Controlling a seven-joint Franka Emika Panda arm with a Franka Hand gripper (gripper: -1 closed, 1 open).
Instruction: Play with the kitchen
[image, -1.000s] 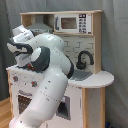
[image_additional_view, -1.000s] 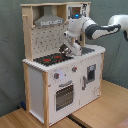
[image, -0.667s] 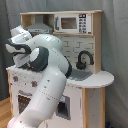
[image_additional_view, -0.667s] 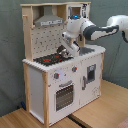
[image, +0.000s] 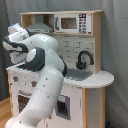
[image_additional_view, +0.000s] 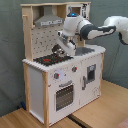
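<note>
I see my arm (image: 42, 85) as fat, rounded white segments with dark grey bands at the joints, ending in a darker gripper (image_additional_view: 59, 49).

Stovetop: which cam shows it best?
The second exterior view. There the stovetop lies in the open on the kitchen counter, black with red rings, with the hand just above its right part. In the first exterior view the arm covers it almost completely.
</note>
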